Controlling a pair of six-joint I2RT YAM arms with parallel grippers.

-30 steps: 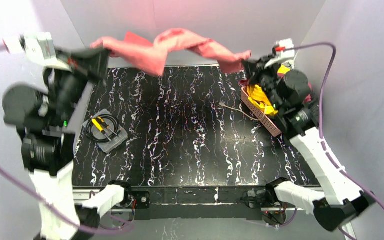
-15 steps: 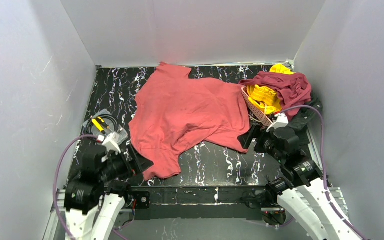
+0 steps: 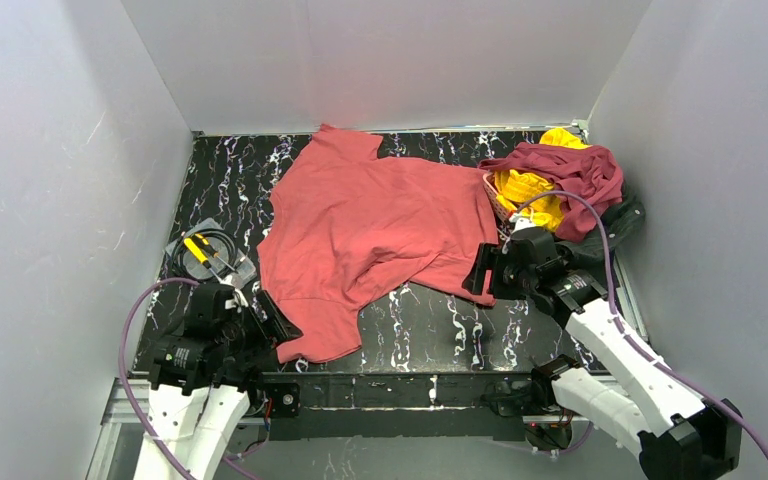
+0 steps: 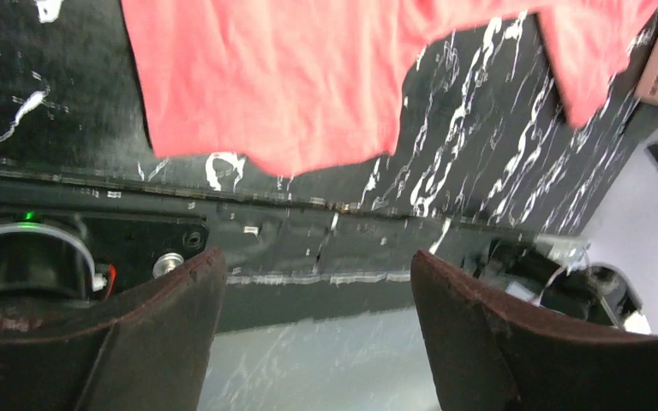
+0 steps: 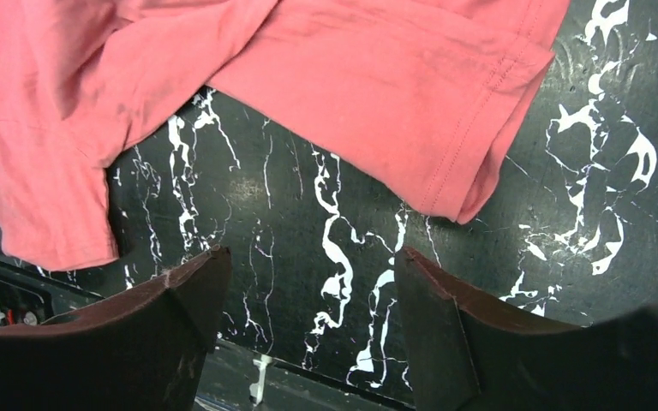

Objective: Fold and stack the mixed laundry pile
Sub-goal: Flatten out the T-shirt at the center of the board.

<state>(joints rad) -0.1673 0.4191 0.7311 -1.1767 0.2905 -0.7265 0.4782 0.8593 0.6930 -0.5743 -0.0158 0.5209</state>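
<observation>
Held stretched in the air a second ago, the salmon-red cloth shirt (image 3: 375, 225) now lies spread flat on the black marbled bench (image 3: 420, 325), the left fingers (image 4: 163, 325) and right fingers (image 5: 471, 342) apart and empty near its near edge, so folding can probably start.

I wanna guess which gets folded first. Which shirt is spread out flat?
The salmon-red shirt, alone in the middle. The maroon garment, yellow garment and charcoal garment sit bunched together at the far right.
</observation>
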